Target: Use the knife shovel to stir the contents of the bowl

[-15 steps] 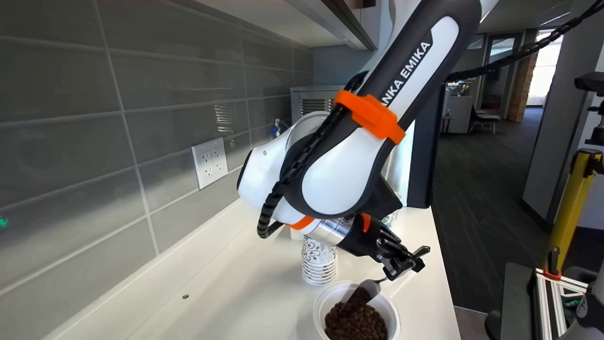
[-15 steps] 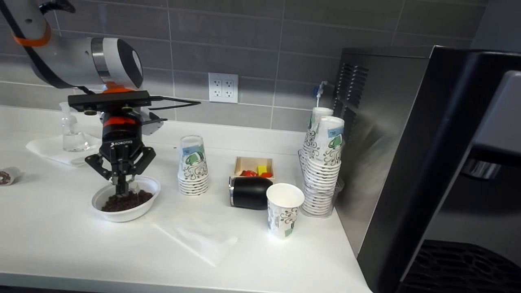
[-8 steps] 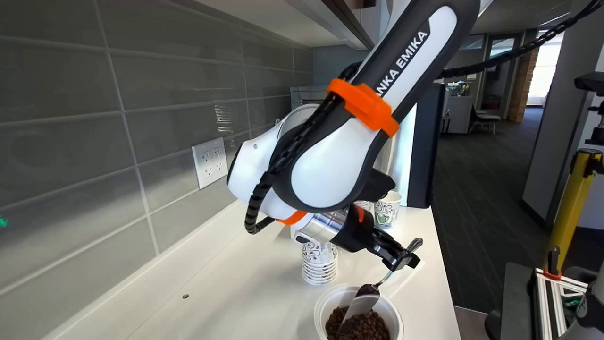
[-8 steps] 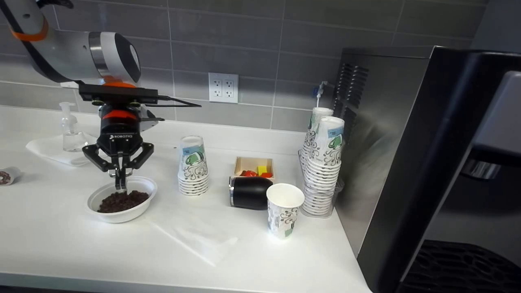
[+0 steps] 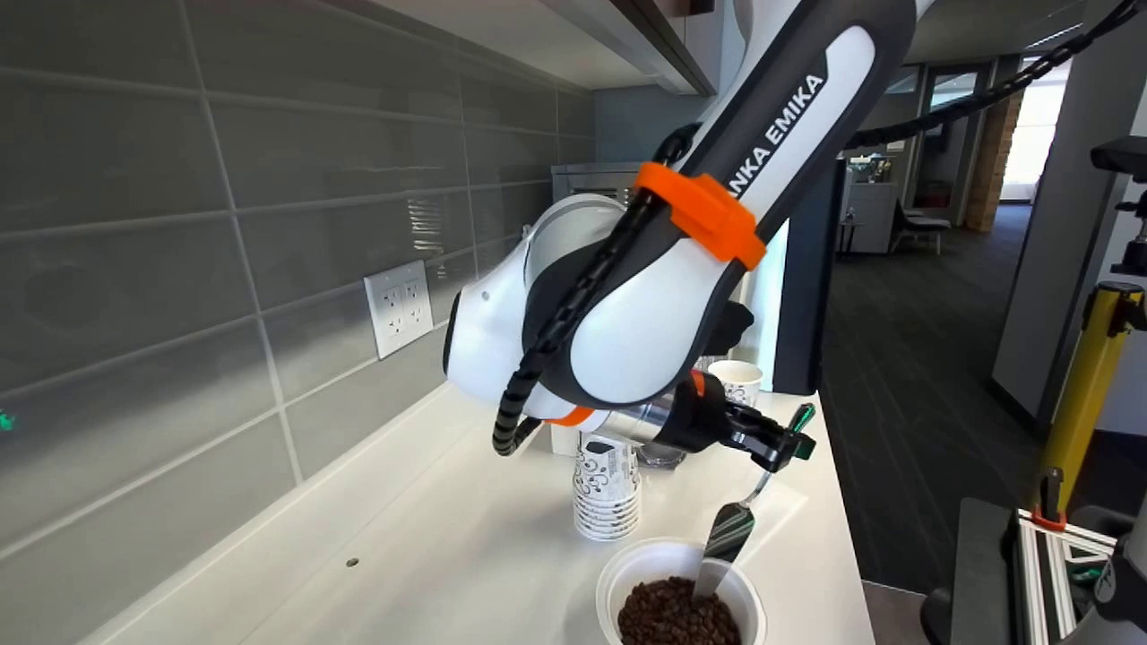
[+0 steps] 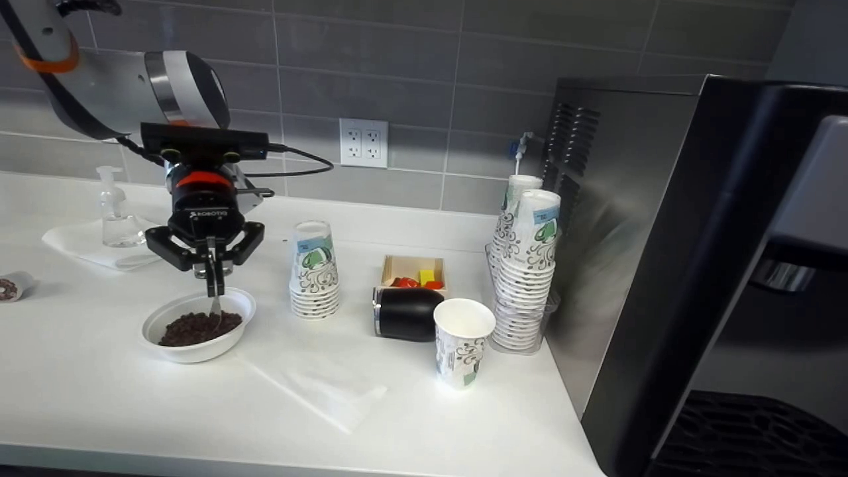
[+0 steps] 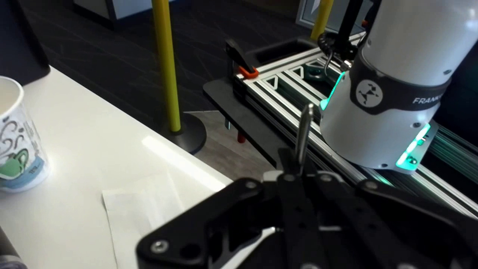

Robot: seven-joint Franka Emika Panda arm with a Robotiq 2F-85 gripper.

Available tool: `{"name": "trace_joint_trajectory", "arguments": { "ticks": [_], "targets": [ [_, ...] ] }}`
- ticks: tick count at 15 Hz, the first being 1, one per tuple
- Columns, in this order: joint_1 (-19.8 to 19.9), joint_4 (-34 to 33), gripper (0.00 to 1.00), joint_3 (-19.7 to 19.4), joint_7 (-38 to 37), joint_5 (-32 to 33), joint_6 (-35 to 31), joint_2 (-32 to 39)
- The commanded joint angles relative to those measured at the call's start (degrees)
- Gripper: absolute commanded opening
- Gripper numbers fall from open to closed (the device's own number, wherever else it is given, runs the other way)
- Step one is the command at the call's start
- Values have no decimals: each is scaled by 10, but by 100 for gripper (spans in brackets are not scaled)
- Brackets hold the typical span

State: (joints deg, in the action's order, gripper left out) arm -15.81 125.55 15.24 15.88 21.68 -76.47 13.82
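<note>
The gripper is held above the counter, near the bowl, its fingers clamped on the handle of the shovel. In the wrist view the handle's end is seen jutting past the fingers. The shovel is slanted, with its blade pointed down inside the bowl's rim and its tip set against the brown contents; how deep it is sunk cannot be told. The contents are gathered in the bowl, which is stood upright on the counter. Just beside the bowl, a thin white sheet is laid flat, and near it a stack of cups is set rims down. Farther off, a black tumbler is laid on its side, with an upright cup just beside it and a box of red and yellow pieces behind. Well apart from the bowl, more cups are stacked next to a steel-sided machine.
</note>
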Motion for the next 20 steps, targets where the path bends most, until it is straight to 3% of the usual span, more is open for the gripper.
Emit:
{"name": "trace_joint_trajectory", "arguments": {
  "ticks": [1,5,9,14,20],
  "targets": [
    [-10,-17,1,1,-62,42,40,20],
    [-17,-20,1,3,-130,42,26,32],
    [-17,-24,1,8,-149,18,-12,30],
    [-15,-25,1,18,-102,1,-54,27],
    [-20,-24,1,26,-28,23,-10,31]
  ]
}}
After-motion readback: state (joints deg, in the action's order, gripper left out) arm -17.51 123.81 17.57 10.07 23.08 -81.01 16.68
